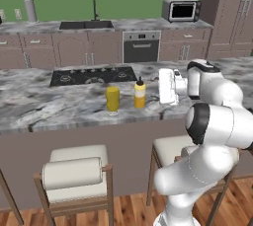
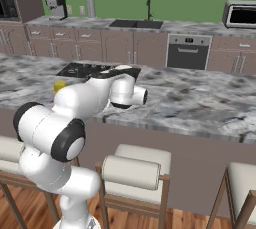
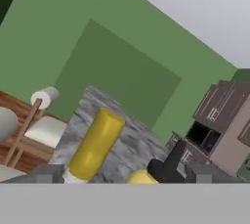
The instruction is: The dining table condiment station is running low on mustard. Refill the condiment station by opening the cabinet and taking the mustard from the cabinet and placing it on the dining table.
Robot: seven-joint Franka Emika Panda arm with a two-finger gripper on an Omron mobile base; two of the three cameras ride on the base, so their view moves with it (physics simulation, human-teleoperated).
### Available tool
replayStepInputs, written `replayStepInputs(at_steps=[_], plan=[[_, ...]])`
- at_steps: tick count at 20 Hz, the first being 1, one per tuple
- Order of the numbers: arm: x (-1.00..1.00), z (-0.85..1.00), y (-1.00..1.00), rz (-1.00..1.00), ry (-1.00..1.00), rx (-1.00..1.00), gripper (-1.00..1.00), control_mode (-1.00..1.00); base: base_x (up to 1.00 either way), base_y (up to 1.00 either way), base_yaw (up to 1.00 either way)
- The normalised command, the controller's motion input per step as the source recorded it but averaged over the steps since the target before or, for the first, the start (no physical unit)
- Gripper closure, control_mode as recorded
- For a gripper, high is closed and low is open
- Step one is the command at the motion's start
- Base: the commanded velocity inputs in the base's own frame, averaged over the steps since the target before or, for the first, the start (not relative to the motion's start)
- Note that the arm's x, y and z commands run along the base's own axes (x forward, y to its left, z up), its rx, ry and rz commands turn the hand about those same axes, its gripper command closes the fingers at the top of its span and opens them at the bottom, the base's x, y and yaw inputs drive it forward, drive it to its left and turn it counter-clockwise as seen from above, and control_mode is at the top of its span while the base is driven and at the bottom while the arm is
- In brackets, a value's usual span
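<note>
the mustard (image 1: 140,94) stands upright on the dining table (image 1: 59,102), just beside a stout dark-yellow cylinder (image 1: 112,98) and in front of the black cooktop (image 1: 93,75). the gripper (image 1: 165,86) hangs just right of the bottle, fingers spread apart, holding nothing.

I see the mustard (image 1: 140,95), a small yellow squeeze bottle with a black nozzle, standing upright on the marble dining table (image 1: 39,104), near its front edge, in front of the black cooktop's right end.
</note>
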Motion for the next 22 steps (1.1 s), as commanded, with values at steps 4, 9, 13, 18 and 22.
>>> replayStepInputs(at_steps=[4,9,13,18,22], plan=[[-0.37,0.77,-0.08,0.0,-0.25,0.0,-1.0,-1.0,0.0,0.0,0.0],[-0.85,0.8,0.05,-0.04,-0.11,0.0,-1.0,-1.0,0.0,0.0,0.0],[-0.71,0.84,0.31,-0.12,0.0,0.0,-1.0,-1.0,0.0,0.0,0.0],[-0.58,0.7,0.4,-0.15,0.08,-0.04,-1.0,-1.0,0.0,0.0,0.0],[-0.55,0.51,0.37,-0.14,0.12,-0.08,-1.0,-1.0,0.0,0.0,0.0]])
